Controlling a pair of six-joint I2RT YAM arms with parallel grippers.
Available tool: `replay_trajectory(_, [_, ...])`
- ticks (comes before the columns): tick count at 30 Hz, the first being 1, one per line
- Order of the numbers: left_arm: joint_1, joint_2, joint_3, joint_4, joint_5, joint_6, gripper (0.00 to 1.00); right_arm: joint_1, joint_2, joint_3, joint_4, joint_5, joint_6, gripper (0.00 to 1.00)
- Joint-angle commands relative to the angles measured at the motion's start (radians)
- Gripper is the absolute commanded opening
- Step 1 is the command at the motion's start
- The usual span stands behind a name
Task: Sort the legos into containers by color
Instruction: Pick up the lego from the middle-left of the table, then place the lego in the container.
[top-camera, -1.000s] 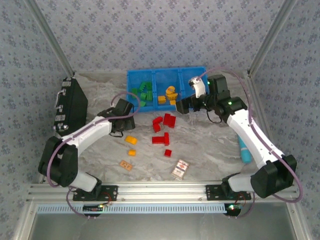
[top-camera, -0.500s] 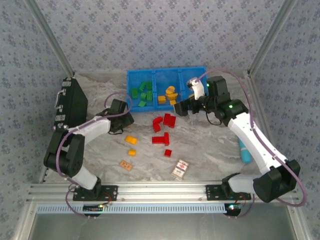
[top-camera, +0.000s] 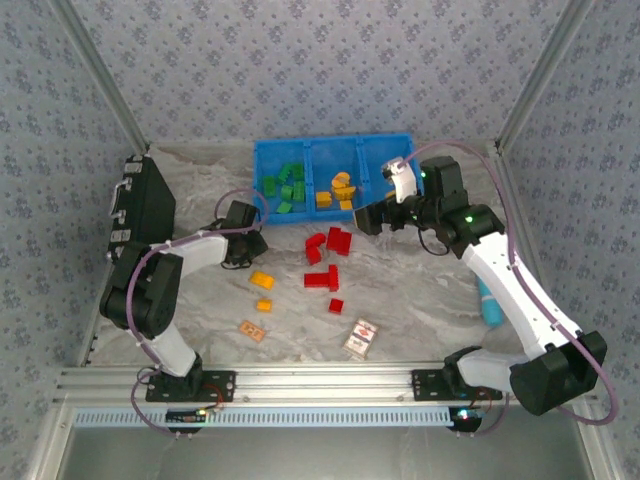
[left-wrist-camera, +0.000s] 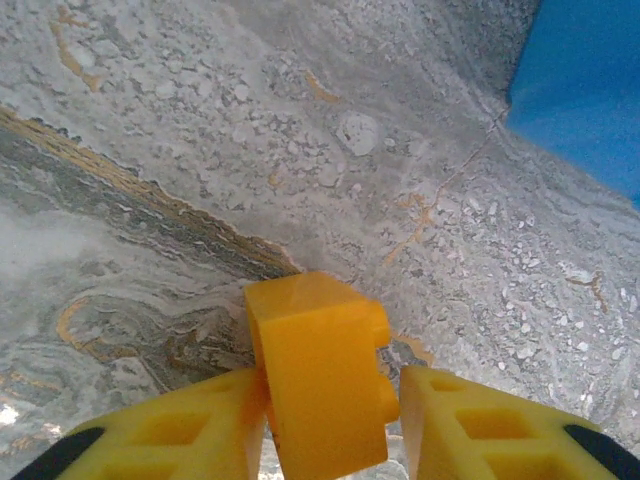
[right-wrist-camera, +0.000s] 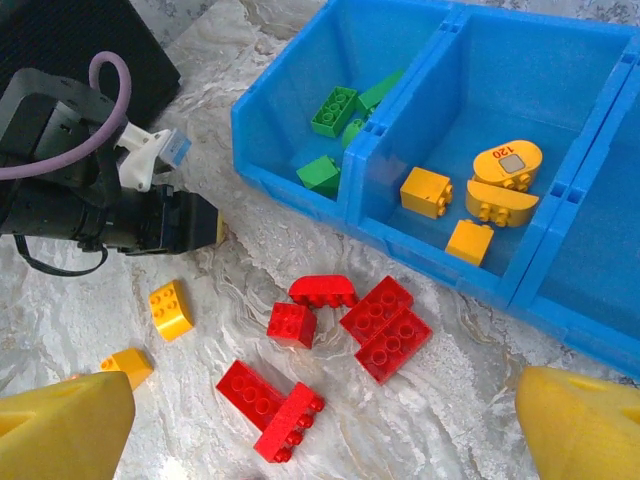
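Marble tabletop (top-camera: 420, 300), sorting midway
Binned: green legos (right-wrist-camera: 335, 110); loose: red legos (right-wrist-camera: 385, 325); left gripper (left-wrist-camera: 330, 410) closing on orange brick (left-wrist-camera: 310, 350), right gripper (right-wrist-camera: 325, 440) spread.

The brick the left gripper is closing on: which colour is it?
The brick is orange; clearest in the left wrist view.

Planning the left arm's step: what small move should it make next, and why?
Probably finish closing, then lift the left gripper clear of the table: it is still closing on an orange brick, which belongs in the blue bin's middle compartment, where other orange bricks already lie.
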Motion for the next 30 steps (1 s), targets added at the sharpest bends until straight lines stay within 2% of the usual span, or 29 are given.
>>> replay_trajectory(1, [-0.001,0.012,0.005,-0.003,-0.007,0.011,0.34,-0.008,-0.022,-0.008,-0.019,0.013,-0.024,1.0])
replay_trajectory(9, [-0.001,0.001,0.014,-0.048,-0.022,0.049,0.24,-0.009,-0.029,-0.025,-0.013,0.023,-0.022,1.0])
replay_trajectory(16, [-0.044,-0.075,0.135,-0.21,-0.072,0.146,0.22,-0.009,-0.03,-0.025,-0.02,0.027,-0.025,1.0])
replay_trajectory(24, [-0.082,-0.159,0.288,-0.262,0.012,0.174,0.23,-0.011,-0.032,-0.058,-0.026,0.037,-0.025,1.0])
replay_trajectory(30, [-0.157,-0.049,0.51,-0.204,0.083,0.207,0.24,-0.014,-0.016,-0.042,-0.057,-0.042,-0.038,1.0])
